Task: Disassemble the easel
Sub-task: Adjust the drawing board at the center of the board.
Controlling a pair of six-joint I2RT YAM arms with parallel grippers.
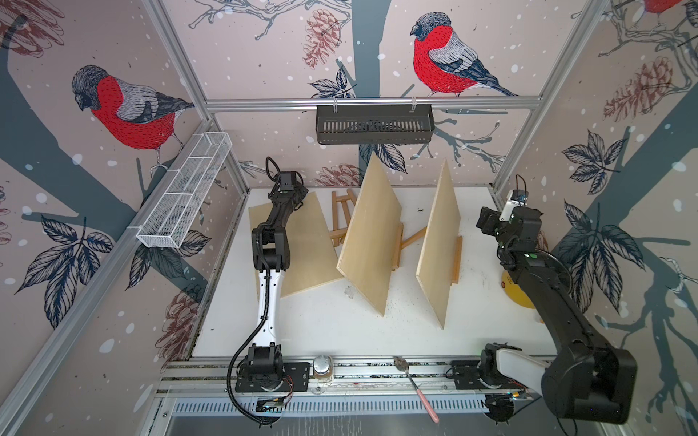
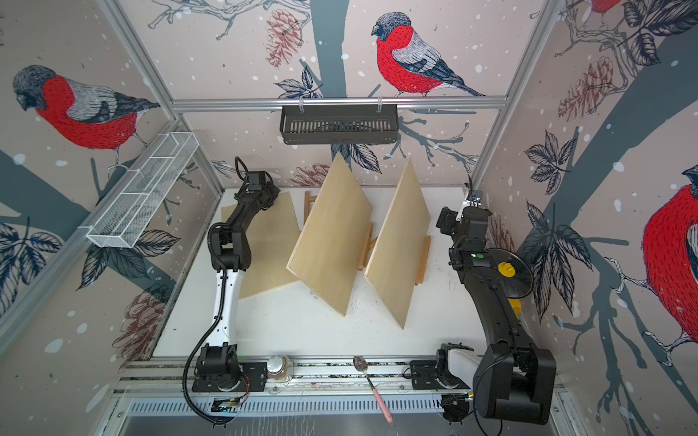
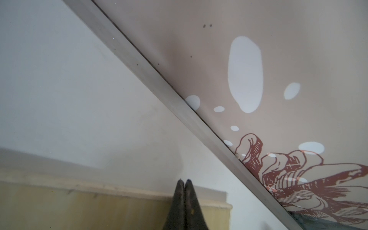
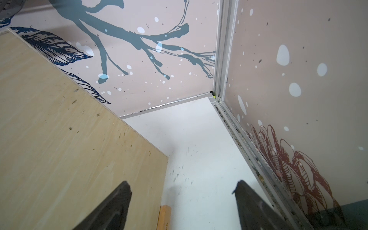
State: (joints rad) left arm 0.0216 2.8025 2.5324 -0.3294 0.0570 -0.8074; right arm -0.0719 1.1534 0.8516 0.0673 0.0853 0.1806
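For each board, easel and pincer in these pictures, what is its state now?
left pincer: shut, holding nothing.
right pincer: open, holding nothing.
left board: lying flat on the table.
middle board: standing tilted on the middle easel.
right board: standing tilted on the right easel.
bare easel: carries no board.

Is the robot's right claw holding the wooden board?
No, the right gripper has its jaws wide open beside the wooden board, and the board's edge, a bit of the easel and the white table show between them.
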